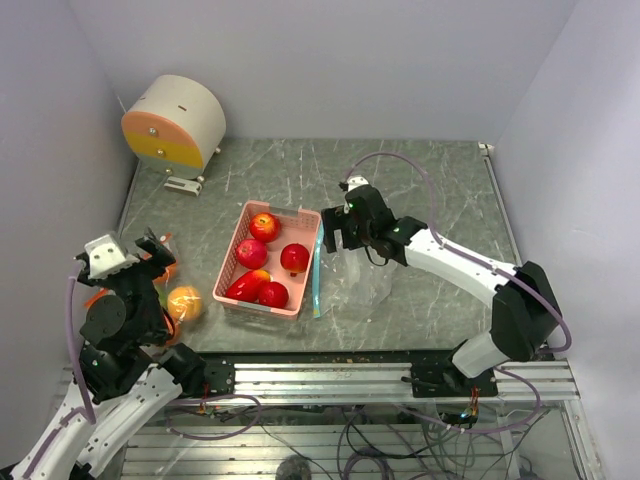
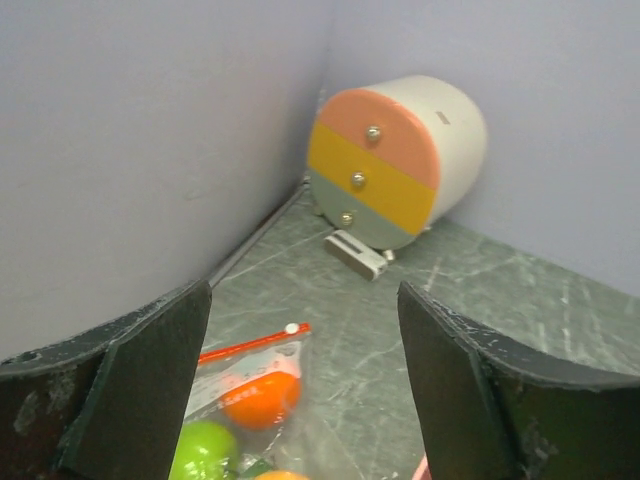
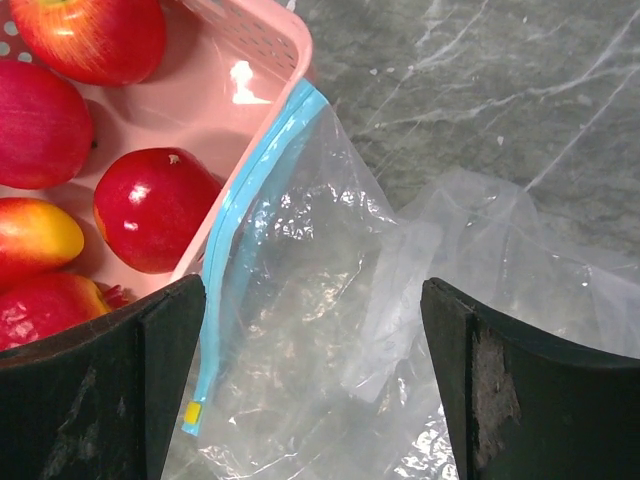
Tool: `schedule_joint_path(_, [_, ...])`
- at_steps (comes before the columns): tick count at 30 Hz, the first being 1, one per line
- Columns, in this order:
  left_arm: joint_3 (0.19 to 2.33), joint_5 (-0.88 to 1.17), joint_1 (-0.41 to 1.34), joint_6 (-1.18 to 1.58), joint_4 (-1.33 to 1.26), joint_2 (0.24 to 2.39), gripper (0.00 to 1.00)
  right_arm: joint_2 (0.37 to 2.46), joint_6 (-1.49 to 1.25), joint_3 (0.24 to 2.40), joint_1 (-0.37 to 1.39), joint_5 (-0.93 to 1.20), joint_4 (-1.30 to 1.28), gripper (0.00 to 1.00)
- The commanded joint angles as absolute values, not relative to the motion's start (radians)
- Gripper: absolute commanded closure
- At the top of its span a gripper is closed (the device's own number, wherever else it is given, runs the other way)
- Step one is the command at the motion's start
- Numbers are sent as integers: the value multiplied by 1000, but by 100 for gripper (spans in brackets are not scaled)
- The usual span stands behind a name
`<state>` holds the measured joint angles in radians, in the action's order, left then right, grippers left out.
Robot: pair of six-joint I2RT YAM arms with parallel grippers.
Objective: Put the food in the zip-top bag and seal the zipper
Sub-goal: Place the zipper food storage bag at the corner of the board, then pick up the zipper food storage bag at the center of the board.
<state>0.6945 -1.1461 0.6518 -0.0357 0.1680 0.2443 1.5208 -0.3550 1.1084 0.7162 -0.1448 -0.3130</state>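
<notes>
The right claw [image 3: 313, 290] is hovering wide open, gripping nothing, over the zip-top bag [image 3: 330, 340], which is lying crumpled on the surface [image 3: 480, 90] in the centre of the frame. Its zipper [image 3: 250, 190] is resting against the pink basket [image 3: 255, 50] at upper left, where red apples [image 3: 150, 205] are sitting. The left claw [image 2: 303, 300] is standing open and empty above a second clear bag [image 2: 250, 350] at lower left; an orange [image 2: 262, 398] and a green apple [image 2: 205, 450] are lying inside it.

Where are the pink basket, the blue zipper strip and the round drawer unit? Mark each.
pink basket [image 3: 250, 100], right wrist view, bare inner wall.
blue zipper strip [image 3: 262, 160], right wrist view, midway along it.
round drawer unit [image 2: 372, 170], left wrist view, yellow middle drawer front.
</notes>
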Motion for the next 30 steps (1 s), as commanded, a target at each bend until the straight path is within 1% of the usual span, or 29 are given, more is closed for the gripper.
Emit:
schedule_joint_path(1, [746,-944,647,46,247,256,12,1567,-422,1093,713,-138,-303,12])
schedule_joint_path(4, [770,-854,647,83,282,290,7,1598,-441,1069,713,-116,-268,18])
schedule_joint_path(6, [788,-781,647,105,306,318,4,1622,-451,1065,713,-119,-262,30])
schedule_joint_path(8, [810,-712,647,121,331,348,3,1638,-456,1064,713,-136,-267,50])
schedule_joint_path(11, [841,-635,647,147,366,390,2,1621,-458,1078,712,-195,-303,88])
schedule_joint_path(12, [850,-609,647,153,374,399,2,1603,-456,1084,712,-218,-318,98])
schedule_joint_path(13, [857,-581,647,158,377,407,1,1582,-452,1092,713,-233,-329,100])
schedule_joint_path(17, [867,-410,647,169,366,434,2,1470,-427,1161,712,-228,-404,100])
schedule_joint_path(19, [868,-339,647,177,351,445,6,1413,-401,1195,713,-173,-422,100])
schedule_joint_path(23, [862,-280,647,217,297,470,12,1307,-370,1237,713,-5,-412,100])
schedule_joint_path(27, [833,-203,647,259,213,499,15,1272,-380,1267,713,79,-360,100])
schedule_joint_path(30, [818,-130,647,279,161,537,20,1302,-385,1298,713,131,-318,100])
